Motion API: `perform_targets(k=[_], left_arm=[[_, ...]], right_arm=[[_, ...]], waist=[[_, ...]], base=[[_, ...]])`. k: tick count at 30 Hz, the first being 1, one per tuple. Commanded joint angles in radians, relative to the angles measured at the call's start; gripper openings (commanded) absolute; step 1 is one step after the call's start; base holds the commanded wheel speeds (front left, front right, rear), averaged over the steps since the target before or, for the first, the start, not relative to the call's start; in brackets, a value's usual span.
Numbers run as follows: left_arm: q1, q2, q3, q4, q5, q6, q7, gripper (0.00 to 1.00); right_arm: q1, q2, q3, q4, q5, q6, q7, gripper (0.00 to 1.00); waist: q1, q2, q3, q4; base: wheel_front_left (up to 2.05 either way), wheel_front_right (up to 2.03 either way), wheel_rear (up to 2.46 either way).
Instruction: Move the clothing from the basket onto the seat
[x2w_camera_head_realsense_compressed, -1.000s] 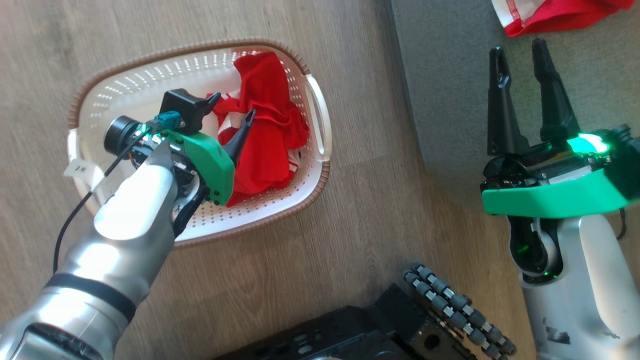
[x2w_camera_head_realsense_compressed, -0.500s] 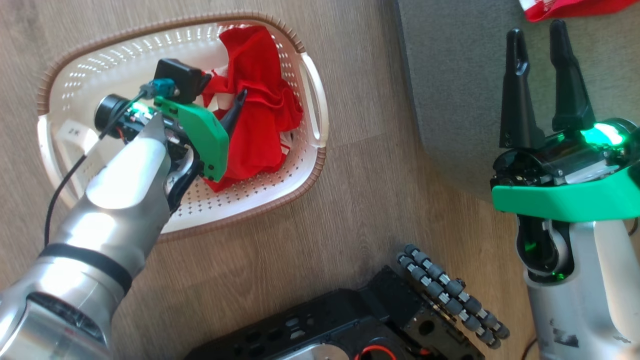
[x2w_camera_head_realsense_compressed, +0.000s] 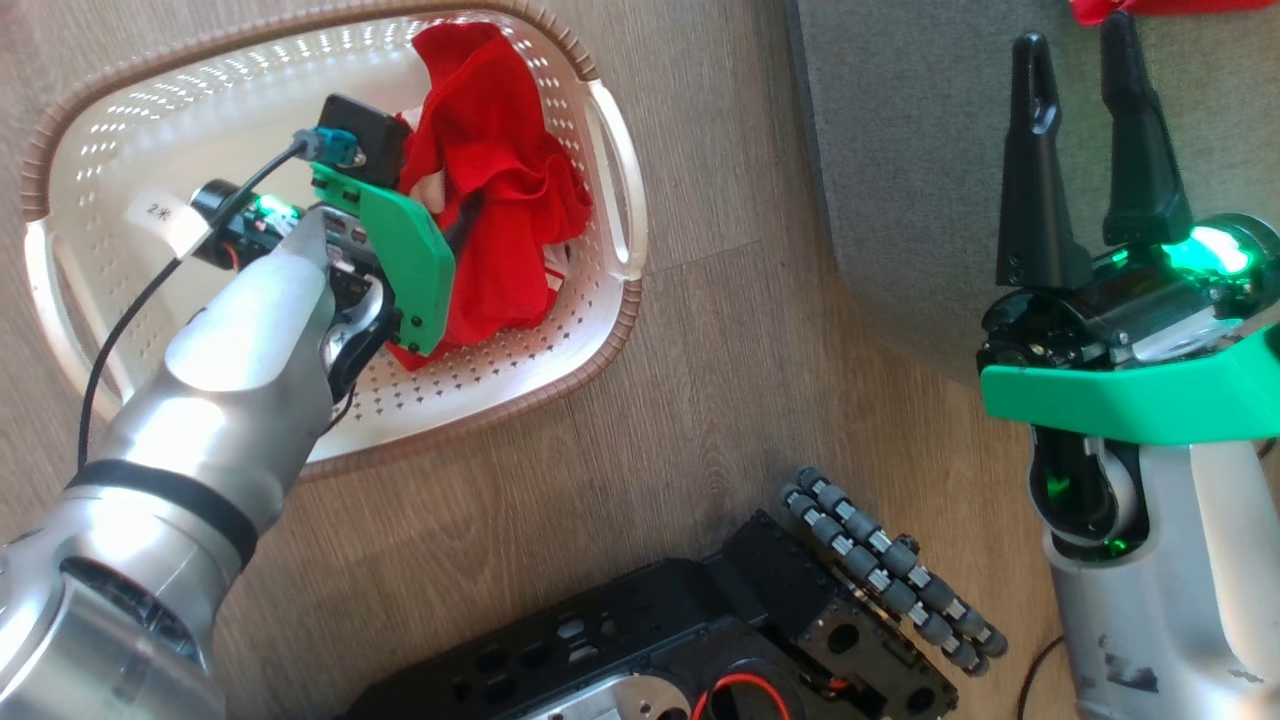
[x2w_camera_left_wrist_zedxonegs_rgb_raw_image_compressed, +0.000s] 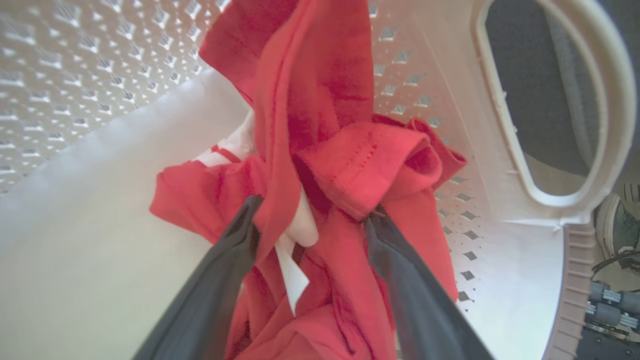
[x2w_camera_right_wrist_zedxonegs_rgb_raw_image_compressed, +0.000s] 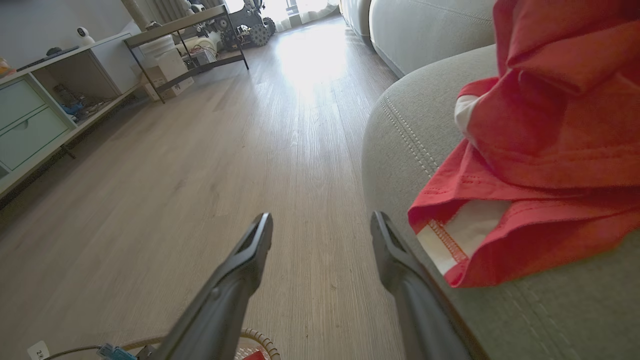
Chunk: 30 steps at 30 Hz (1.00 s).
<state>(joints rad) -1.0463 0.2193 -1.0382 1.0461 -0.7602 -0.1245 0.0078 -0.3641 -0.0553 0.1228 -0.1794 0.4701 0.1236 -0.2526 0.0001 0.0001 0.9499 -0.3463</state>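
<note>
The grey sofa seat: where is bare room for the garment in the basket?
The light grey fabric seat cushion is bare between its rounded edge and the open right gripper. Crowded: the far part, where a bright red fabric garment lies.

I saw the garment in the basket (x2w_camera_head_realsense_compressed: 480, 180) as bright red, with a white patch and white label among its folds. The basket (x2w_camera_head_realsense_compressed: 520, 375) was white, dotted all over with small perforations, under a brown woven-look rim. The garment on the seat (x2w_camera_right_wrist_zedxonegs_rgb_raw_image_compressed: 540, 150) was red too, its white band edged in red stitching. The seat (x2w_camera_head_realsense_compressed: 900, 150) was grey and the floor (x2w_camera_head_realsense_compressed: 700, 400) pale wood-grain. The left gripper (x2w_camera_left_wrist_zedxonegs_rgb_raw_image_compressed: 314, 207) and right gripper (x2w_camera_head_realsense_compressed: 1072, 50) had dark fingers and green mounts.
</note>
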Motion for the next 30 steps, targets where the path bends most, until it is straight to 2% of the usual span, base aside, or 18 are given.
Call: perform_targets(k=[1,11,19,20,21,30], left_arm=[[-0.010,0.008,-0.005,-0.009,-0.013,-0.006,0.013,1.00],[-0.024,0.023,-0.091,-0.005,-0.080,-0.006,0.115,1.00],[-0.033,0.039,-0.139,-0.005,-0.130,-0.006,0.145,1.00],[-0.033,0.040,-0.144,-0.011,-0.139,-0.006,0.146,0.44],[-0.033,0.043,-0.150,-0.021,-0.146,-0.006,0.142,0.00],[-0.034,0.068,-0.202,-0.083,-0.211,-0.006,0.175,0.00]], right_arm=[[0.018,0.005,0.017,-0.034,0.011,0.007,-0.009,1.00],[0.017,0.005,0.024,-0.034,0.014,0.007,-0.009,1.00],[0.021,0.005,0.031,-0.041,-0.005,0.007,-0.009,1.00],[0.021,0.005,0.031,-0.040,-0.006,0.007,-0.009,1.00],[0.020,0.005,0.031,-0.040,-0.005,0.007,-0.009,1.00],[0.015,0.005,0.031,-0.031,-0.003,0.007,-0.009,1.00]], waist=[[-0.0001,-0.0001,0.003,-0.003],[-0.0001,-0.0001,0.017,-0.013],[-0.0001,-0.0001,0.024,0.002],[-0.0001,-0.0001,0.024,0.002],[-0.0001,-0.0001,0.024,0.002],[-0.0001,-0.0001,0.011,0.004]], base=[[0.00,0.00,0.00],[0.00,0.00,0.00],[0.00,0.00,0.00],[0.00,0.00,0.00],[0.00,0.00,0.00],[0.00,0.00,0.00]])
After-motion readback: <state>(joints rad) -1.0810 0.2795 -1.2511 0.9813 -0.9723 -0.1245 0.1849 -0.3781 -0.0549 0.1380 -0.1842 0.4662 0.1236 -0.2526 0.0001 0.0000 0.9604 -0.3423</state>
